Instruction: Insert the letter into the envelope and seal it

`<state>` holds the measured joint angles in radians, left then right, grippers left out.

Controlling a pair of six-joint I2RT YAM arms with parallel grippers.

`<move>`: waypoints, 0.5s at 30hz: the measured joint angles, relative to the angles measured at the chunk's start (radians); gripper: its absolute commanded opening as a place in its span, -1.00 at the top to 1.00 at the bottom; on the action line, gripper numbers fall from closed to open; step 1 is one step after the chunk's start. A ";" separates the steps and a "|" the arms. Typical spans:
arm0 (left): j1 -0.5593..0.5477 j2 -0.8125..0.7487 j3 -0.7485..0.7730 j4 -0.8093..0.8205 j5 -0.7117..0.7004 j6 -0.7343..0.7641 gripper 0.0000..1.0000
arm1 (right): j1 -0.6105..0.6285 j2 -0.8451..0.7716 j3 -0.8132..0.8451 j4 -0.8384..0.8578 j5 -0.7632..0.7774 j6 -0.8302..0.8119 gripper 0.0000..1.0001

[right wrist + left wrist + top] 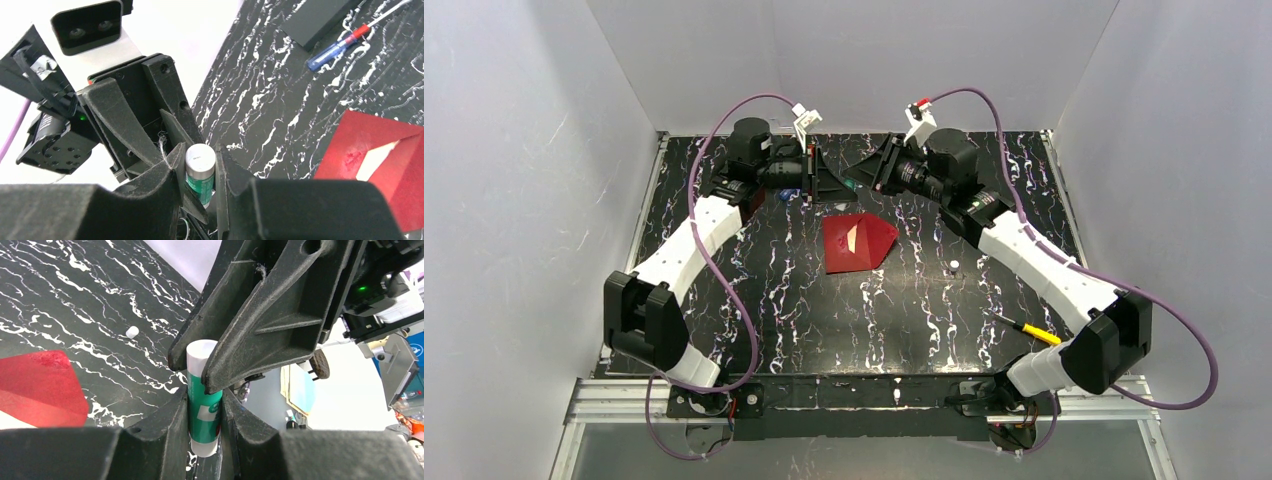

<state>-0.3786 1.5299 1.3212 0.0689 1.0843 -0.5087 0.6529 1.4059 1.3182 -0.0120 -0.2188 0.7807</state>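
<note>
One red envelope [856, 243] lay flat on the black marbled table [904, 320], with nothing holding it. One white letter [857, 238] was inside it. Only a narrow white wedge of the letter showed, at the envelope's open mouth, and the pointed flap lay open to the right.

Two arms reached past the envelope to its far side, where their two grippers met tip to tip above the table. One glue stick [205, 412], a green and white tube, was between them. The left gripper [205, 395] was clamped on the green body of the tube, with one finger pressed against each side. The right gripper [199, 157] had its two fingers on either side of the tube's white end. They were very close to it, but I could not tell whether they were squeezing it or only standing beside it.

One small white cap-like piece [953, 265] sat on the table to the right of the envelope, apart from it. One yellow-handled tool [1034, 332] lay further right and nearer the arm bases, well apart from the envelope. One blue-handled screwdriver [332, 47] lay off the envelope's far left. One flat black piece [320, 20] lay just beyond that screwdriver, on the side away from the envelope.
</note>
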 measured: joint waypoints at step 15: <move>-0.016 0.060 0.135 0.006 0.282 -0.007 1.00 | -0.142 -0.072 -0.219 0.549 -0.494 -0.026 0.97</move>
<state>-0.3950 1.5898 1.4567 0.0750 1.3663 -0.5156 0.5106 1.3338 1.0996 0.5373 -0.7132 0.7551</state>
